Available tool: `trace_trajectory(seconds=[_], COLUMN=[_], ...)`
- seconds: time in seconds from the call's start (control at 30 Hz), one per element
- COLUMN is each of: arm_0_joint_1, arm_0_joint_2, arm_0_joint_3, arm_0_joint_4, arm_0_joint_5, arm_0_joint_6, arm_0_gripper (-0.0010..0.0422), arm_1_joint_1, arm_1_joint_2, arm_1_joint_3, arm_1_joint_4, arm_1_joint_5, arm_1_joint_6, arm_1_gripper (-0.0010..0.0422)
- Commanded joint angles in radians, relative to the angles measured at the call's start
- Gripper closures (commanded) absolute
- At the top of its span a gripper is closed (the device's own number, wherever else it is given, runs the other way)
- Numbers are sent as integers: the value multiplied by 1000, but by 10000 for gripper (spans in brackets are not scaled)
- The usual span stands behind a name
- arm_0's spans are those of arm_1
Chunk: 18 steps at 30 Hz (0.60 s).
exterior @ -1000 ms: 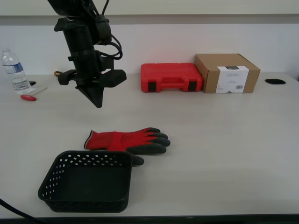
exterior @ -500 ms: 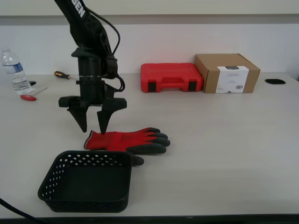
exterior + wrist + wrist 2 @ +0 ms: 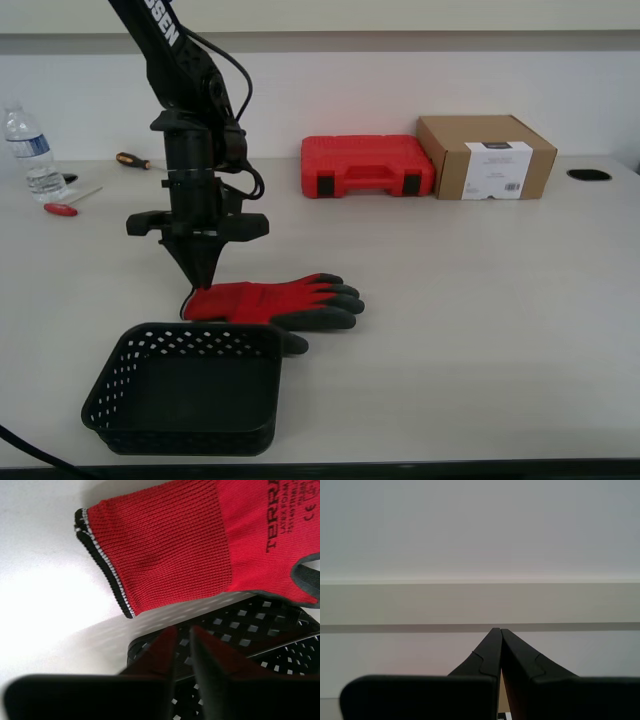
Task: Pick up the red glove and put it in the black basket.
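The red glove (image 3: 270, 302) lies flat on the white table, cuff toward the exterior view's left, dark fingers toward the right. The black basket (image 3: 200, 329) stands just in front of it, touching its near edge. My first gripper (image 3: 200, 283) points straight down over the cuff end with its jaws together. In the first wrist view the fingertips (image 3: 167, 635) sit just off the glove's cuff (image 3: 170, 545), above the basket rim (image 3: 240, 625), gripping nothing. My second gripper (image 3: 497, 630) is shut and empty, facing a bare wall; it does not show in the exterior view.
A red plastic tool case (image 3: 367, 166) and a cardboard box (image 3: 487, 157) stand at the back. A water bottle (image 3: 28, 150), a red-handled screwdriver (image 3: 60, 209) and another screwdriver (image 3: 130, 159) lie at the back left. A dark grommet hole (image 3: 587, 175) is at the far right.
My first gripper came down from high above the table to the glove's cuff. It was open half a second ago; its jaws have now closed together.
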Motion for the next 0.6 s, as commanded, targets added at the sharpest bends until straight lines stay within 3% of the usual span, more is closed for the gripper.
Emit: trace_trajectory(seconds=[0.03, 0.2, 0.3, 0.5, 0.6], arm_0_joint_1=[1, 1, 1, 1, 1], arm_0_joint_2=[0, 0, 0, 0, 0], arm_0_joint_3=[1, 1, 1, 1, 1], arm_0_joint_4=[3, 3, 3, 3, 3], arm_0_joint_5=[0, 0, 0, 0, 0], arm_0_joint_6=[3, 3, 3, 2, 3], arm_0_gripper=[412, 412, 412, 412, 412], arm_1_joint_1=[5, 7, 8, 20, 21], arm_1_joint_2=[1, 1, 2, 154, 247], arm_1_joint_3=[0, -1, -1, 2, 8], arm_1_joint_4=[13, 6, 2, -87, -127], arm_1_joint_5=[-2, -10, -70, -80, -111], arm_1_joint_6=[0, -56, -89, -86, -90], arm_1_gripper=[282, 79, 0, 170, 221])
